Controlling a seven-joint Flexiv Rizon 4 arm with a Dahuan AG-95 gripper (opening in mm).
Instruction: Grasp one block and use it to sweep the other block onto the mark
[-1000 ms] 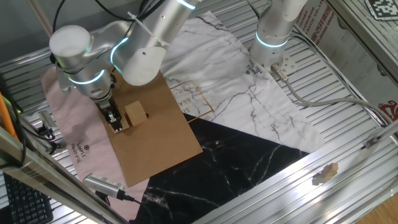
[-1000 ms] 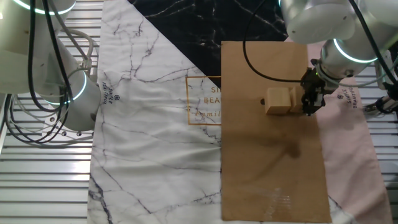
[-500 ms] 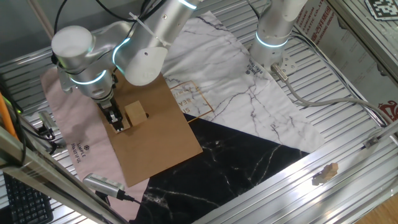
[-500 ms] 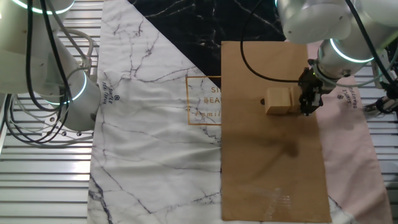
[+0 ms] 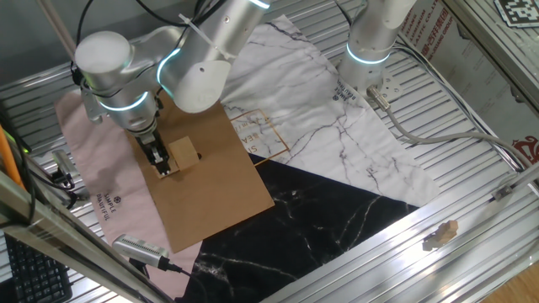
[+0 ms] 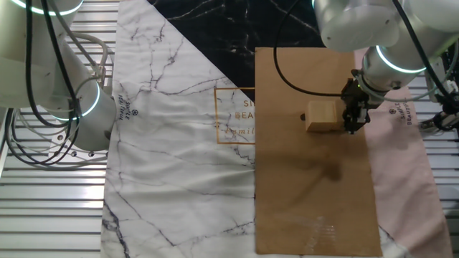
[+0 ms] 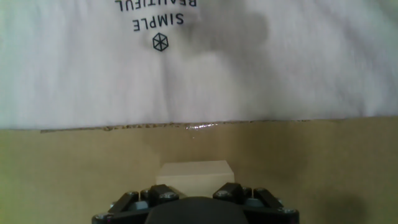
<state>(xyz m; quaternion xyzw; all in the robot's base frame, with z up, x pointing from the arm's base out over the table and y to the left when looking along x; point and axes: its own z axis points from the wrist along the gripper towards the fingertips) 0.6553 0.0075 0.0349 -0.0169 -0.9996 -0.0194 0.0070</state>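
- Since the earlier frame the claw (image 6: 351, 118) has slid toward the frame's left; it now pinches a small block (image 7: 194, 176).
- The other block (image 6: 322, 115) sits left of it, beside the mark (image 6: 302, 118).
- A crooked push could spin that block off the brown sheet (image 6: 315, 201).

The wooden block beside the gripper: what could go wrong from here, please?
The black dot lies just beyond the block, opposite the gripper, so a long push could overshoot it. The dot is much smaller than the block; once covered, centring is hard to check.
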